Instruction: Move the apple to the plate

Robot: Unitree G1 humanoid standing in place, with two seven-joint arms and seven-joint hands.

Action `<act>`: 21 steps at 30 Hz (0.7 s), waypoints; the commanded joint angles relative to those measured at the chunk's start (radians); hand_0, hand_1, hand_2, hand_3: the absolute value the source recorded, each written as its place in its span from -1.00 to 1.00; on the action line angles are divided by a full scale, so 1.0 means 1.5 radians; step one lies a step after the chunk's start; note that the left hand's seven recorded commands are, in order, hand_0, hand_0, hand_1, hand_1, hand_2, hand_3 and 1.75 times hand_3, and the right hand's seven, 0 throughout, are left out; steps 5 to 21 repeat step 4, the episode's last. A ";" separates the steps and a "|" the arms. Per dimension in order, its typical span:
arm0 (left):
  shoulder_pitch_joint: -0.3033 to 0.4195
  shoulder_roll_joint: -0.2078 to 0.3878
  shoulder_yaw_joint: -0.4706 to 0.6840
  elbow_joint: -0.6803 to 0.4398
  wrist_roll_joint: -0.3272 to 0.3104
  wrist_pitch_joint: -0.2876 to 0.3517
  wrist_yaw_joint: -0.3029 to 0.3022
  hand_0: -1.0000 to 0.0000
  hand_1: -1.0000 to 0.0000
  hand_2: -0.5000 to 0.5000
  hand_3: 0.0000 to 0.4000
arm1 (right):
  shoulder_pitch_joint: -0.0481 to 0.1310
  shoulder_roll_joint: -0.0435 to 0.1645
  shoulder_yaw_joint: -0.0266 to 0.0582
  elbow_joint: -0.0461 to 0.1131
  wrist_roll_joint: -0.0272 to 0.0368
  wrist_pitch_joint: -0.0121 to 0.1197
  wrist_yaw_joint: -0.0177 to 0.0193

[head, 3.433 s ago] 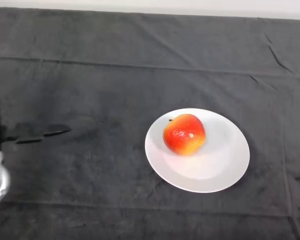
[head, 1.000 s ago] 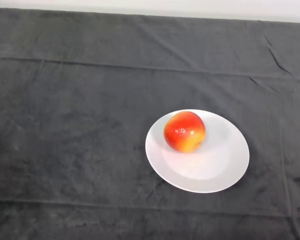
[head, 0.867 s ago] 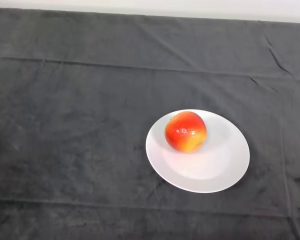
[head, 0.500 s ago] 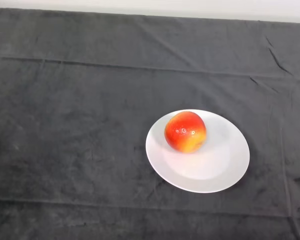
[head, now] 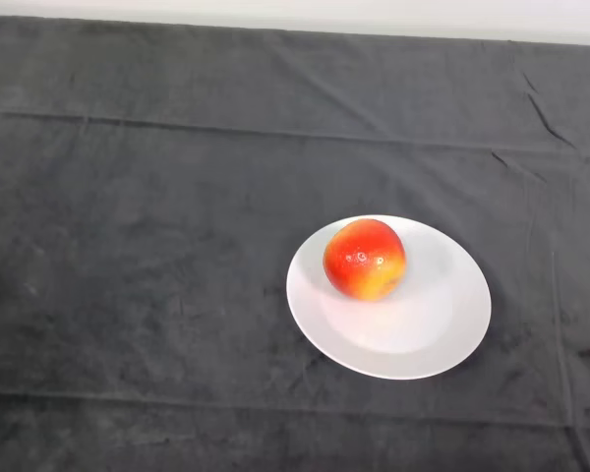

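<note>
Apple (head: 365, 259): red with an orange-yellow patch, resting on the plate, left of the plate's centre and toward its far rim. It sits upright and nothing else touches it.
Plate (head: 442, 329): white, round and shallow, lying flat on the cloth to the right of the table's middle. It carries the apple and nothing more.
Cloth (head: 138, 246): dark grey, covering the whole table, with faint creases running across the far side.
Hand: no part of the robot appears in the head view, so the hand's state cannot be told.
Task status: judged complete. The apple is on the plate, as the task requires.
Remaining work: none evident from this view. The apple appears settled, not at the plate's edge, so a roll-off looks unlikely.
</note>
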 commanded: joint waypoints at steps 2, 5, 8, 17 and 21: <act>-0.021 -0.001 0.016 0.019 0.006 -0.016 -0.004 1.00 1.00 0.00 -1.00 | 0.071 0.048 -0.0095 0.059 0.0038 0.056 -0.0008; -0.020 -0.001 0.017 0.019 0.006 -0.017 -0.005 1.00 1.00 0.00 -1.00 | 0.070 0.047 -0.0098 0.059 0.0038 0.057 -0.0003; -0.020 -0.001 0.017 0.019 0.006 -0.017 -0.005 1.00 1.00 0.00 -1.00 | 0.070 0.047 -0.0098 0.059 0.0038 0.057 -0.0003; -0.020 -0.001 0.017 0.019 0.006 -0.017 -0.005 1.00 1.00 0.00 -1.00 | 0.070 0.047 -0.0098 0.059 0.0038 0.057 -0.0003; -0.020 -0.001 0.017 0.019 0.006 -0.017 -0.005 1.00 1.00 0.00 -1.00 | 0.070 0.047 -0.0098 0.059 0.0038 0.057 -0.0003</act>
